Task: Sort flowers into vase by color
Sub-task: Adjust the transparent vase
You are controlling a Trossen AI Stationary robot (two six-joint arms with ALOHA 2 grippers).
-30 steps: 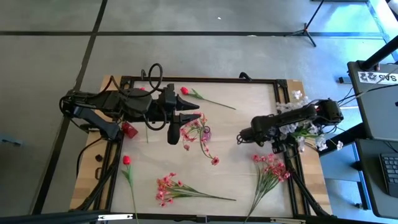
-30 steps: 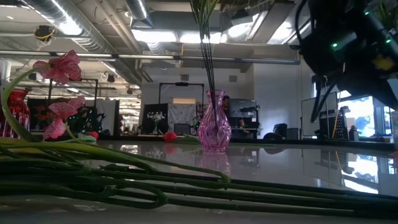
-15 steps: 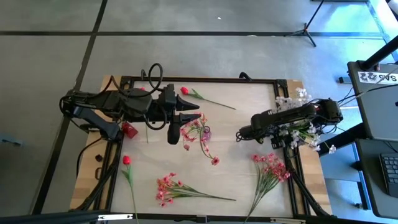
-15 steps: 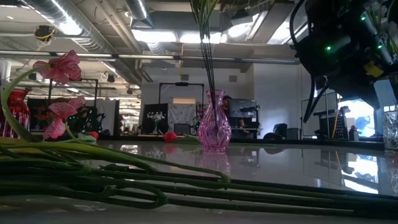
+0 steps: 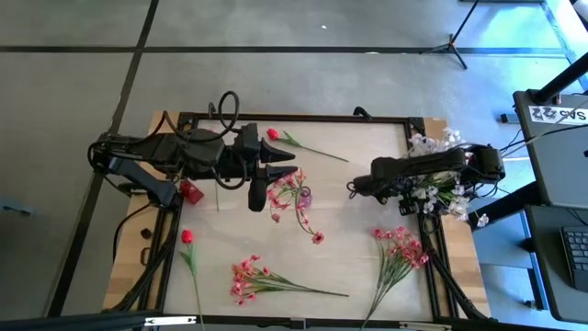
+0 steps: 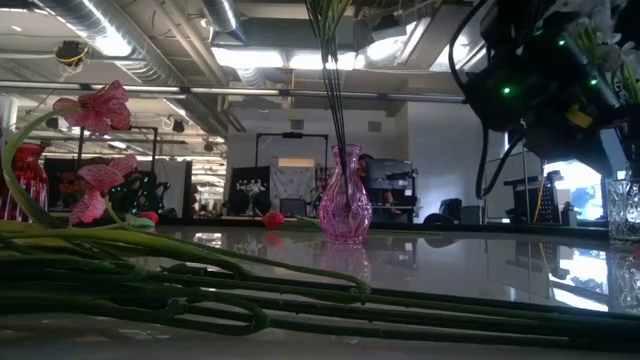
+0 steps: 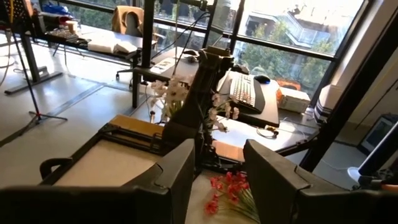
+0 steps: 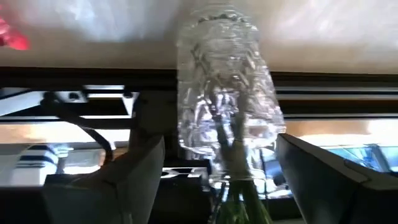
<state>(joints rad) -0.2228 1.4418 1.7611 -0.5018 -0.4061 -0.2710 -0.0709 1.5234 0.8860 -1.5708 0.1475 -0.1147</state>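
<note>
A pale wooden table in a black frame stands on a grey floor. Left of centre, the left gripper hovers above the pink vase, fingers spread, pinching nothing. Loose flowers lie along the near edge. At the right edge, the right gripper stands spread either side of a clear vase holding white flowers, without touching it.

Pink flowers lie flat – white flowers in clear vase
</note>
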